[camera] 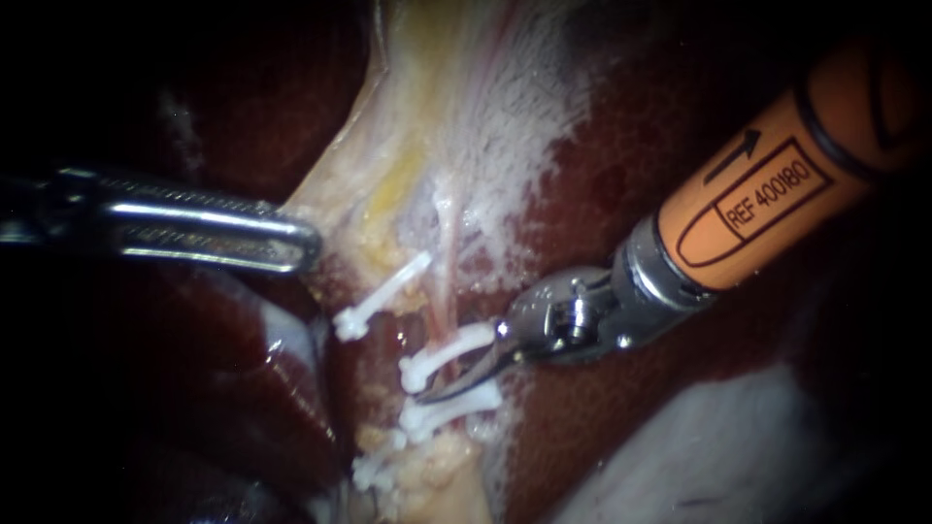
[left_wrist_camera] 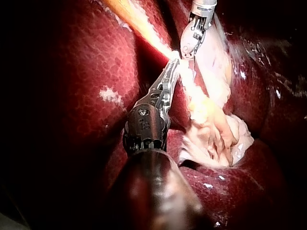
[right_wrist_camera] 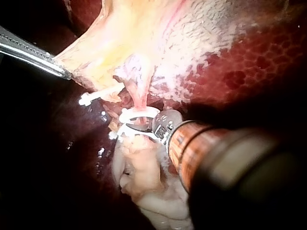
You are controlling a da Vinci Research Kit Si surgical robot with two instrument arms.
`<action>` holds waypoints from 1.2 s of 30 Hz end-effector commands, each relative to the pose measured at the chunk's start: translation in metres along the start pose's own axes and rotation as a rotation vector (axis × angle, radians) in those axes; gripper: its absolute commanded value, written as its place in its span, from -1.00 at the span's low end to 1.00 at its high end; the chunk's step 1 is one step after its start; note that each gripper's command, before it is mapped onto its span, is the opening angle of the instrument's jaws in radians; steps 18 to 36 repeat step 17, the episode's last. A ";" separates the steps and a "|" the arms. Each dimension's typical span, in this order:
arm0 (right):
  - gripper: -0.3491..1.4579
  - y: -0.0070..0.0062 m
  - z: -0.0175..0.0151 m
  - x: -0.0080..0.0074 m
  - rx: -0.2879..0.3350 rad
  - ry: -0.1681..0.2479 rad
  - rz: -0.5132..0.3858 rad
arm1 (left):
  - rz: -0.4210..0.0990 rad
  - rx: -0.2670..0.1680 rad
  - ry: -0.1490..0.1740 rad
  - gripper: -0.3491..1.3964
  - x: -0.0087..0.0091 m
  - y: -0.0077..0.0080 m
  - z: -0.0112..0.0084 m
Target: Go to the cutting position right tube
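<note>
The right tube (camera: pixel 445 291), a thin pink strand, runs down the pale tissue flap (camera: pixel 417 146) and carries two white clips, the upper clip (camera: pixel 442 354) and the lower clip (camera: pixel 449 408). The right instrument (camera: pixel 442 390), an orange-sleeved shaft ending in curved blades, lies across this tube in the gap between those two clips, its tip just past the tube on the far side from its shaft. Whether its pincer stands open or closed cannot be told: the blades read as one dark curve in the endoscope view, and in the right wrist view the right instrument (right_wrist_camera: pixel 139 126) is crowded by the white clips. A third clip (camera: pixel 374 301) sits on a neighbouring strand nearer the left instrument (camera: pixel 306 247), whose pincer is closed on the edge of the flap and holds it taut; the left wrist view shows the same hold by the left instrument (left_wrist_camera: pixel 171 67). A fourth clip (camera: pixel 374 471) lower down is partly buried in fatty tissue. The dark red liver (camera: pixel 592 408) surrounds the site. Beyond it everything falls into darkness, and what carries the tissue cannot be made out.
</note>
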 end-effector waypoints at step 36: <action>-0.27 0.0000 0.0001 0.0000 -0.001 0.000 0.000 | 0.000 -0.001 0.000 -1.00 0.0000 0.0000 0.0001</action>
